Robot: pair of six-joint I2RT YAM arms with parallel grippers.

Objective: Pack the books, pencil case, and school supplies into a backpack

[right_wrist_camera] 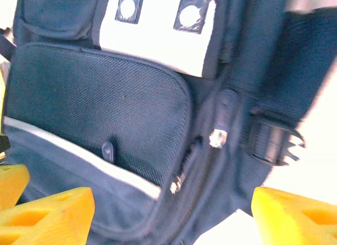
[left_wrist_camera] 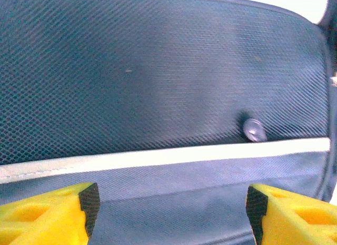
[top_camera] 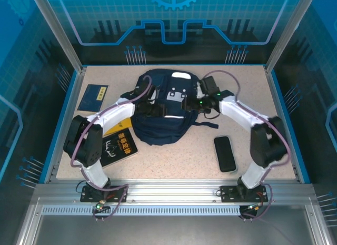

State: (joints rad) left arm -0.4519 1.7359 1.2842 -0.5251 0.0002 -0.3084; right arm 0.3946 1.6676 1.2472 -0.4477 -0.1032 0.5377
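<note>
the backpack (top_camera: 163, 126) lies flat in the middle of the desk (top_camera: 179, 163). my left fingers (top_camera: 154, 109) and my right fingers (top_camera: 185, 104) both hang over its upper front, close to each other near the centre of the top view.

in the left wrist view my left fingers stand wide apart at the two lower corners, holding nothing. ahead of them are the bag's mesh pocket (left_wrist_camera: 158, 71), a white stripe (left_wrist_camera: 158, 156) and a small snap (left_wrist_camera: 254, 130). in the right wrist view my right fingers are also spread wide and empty, over the same pocket, with a white patch (right_wrist_camera: 158, 39) above it and a zipper pull (right_wrist_camera: 217, 135) to its right.

the navy book (top_camera: 93, 97) lies at the upper left of the desk, apart from the bag. the black book (top_camera: 120, 146) with gold lettering lies at lower left, partly under my left arm. the yellow book (top_camera: 120, 125) peeks out just above it, beside the bag. a flat black case (top_camera: 225, 153) lies at lower right, apart from the bag.
</note>
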